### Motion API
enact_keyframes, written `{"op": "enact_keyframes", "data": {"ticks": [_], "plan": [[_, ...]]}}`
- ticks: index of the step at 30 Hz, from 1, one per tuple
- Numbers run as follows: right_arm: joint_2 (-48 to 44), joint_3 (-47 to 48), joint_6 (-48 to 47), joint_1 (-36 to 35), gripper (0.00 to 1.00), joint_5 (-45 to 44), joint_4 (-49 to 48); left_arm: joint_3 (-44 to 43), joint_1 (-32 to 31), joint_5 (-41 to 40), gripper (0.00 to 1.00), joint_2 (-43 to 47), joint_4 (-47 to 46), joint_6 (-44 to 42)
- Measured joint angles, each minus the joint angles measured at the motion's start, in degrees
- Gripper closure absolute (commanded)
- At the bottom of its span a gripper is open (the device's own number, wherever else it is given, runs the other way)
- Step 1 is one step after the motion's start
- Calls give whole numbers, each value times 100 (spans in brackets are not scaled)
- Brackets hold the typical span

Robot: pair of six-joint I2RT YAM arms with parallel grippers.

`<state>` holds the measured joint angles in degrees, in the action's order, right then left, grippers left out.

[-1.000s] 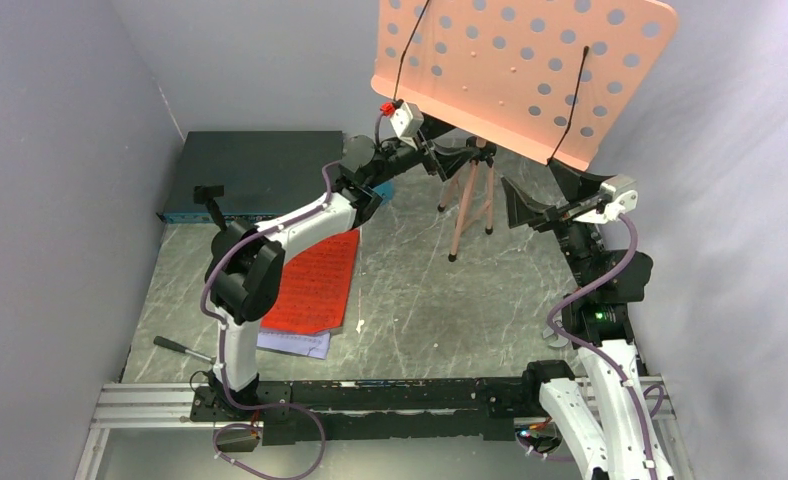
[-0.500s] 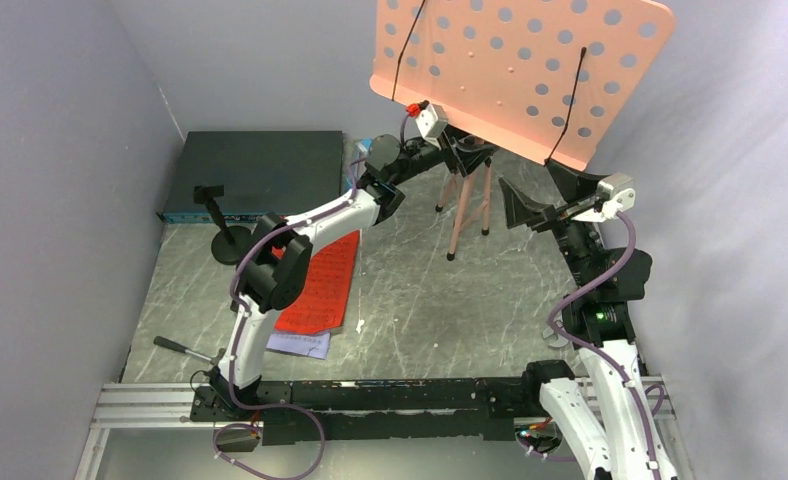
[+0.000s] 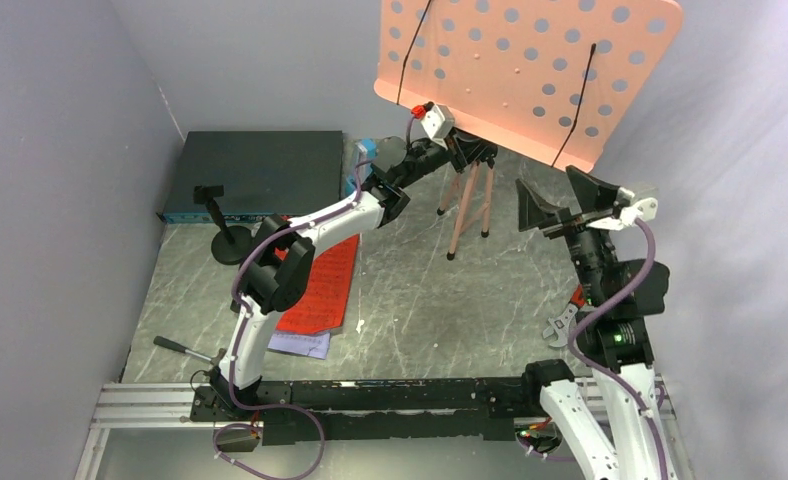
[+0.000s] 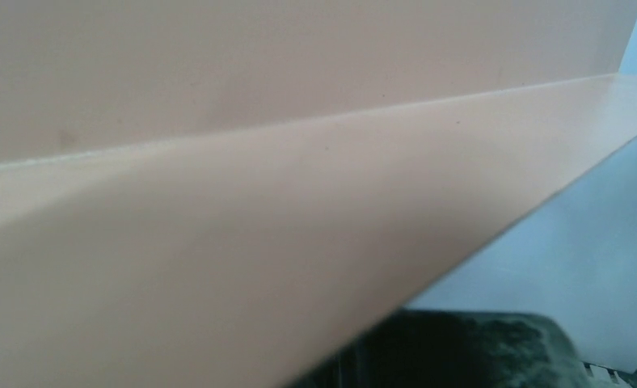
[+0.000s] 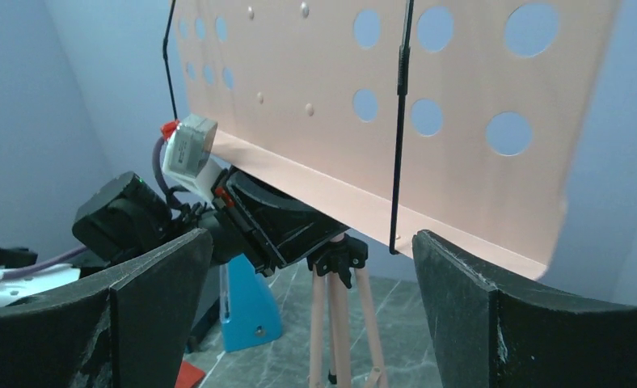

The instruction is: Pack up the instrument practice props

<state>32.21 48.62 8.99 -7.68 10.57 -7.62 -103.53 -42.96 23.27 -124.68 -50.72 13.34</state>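
My left gripper (image 3: 462,152) is up against the underside of the stand (image 3: 467,205), right where the board (image 3: 530,70) meets the tripod head. The left wrist view is filled by the board's pink ledge (image 4: 315,226), so I cannot tell whether the jaws are clamped on it or only close beside it. My right gripper (image 3: 560,200) hangs to the right of the stand, apart from it, jaws spread wide with nothing between them. From that wrist I look straight at the board's front and the left gripper beneath the ledge.

The stand is upright at the far middle of the table (image 3: 420,300), legs planted, board tilted.

The metronome (image 5: 246,303) sits on the table just left of the legs. The mic (image 3: 232,243) stands at the far left, just in front of the black box (image 3: 255,170). The red sheet (image 3: 320,285) lies near left, partly under my left arm and overlapping the lavender sheet (image 3: 298,343). A wrench (image 3: 558,325) lies near right, beside my right arm.
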Motion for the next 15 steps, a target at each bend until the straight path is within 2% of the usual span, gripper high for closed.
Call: {"op": "enact_keyframes", "data": {"ticks": [5,10,15], "plan": [[-472,33,-46,-109,0,-297,105,0,-22,-109,97,4,44,-111],[-636,144,-66,-297,0,-214,146,-2,-37,-195,97,13,87,-168],[-553,-522,66,-396,1,175,-136,-15,-37,-212,97,33,168,-168]]}}
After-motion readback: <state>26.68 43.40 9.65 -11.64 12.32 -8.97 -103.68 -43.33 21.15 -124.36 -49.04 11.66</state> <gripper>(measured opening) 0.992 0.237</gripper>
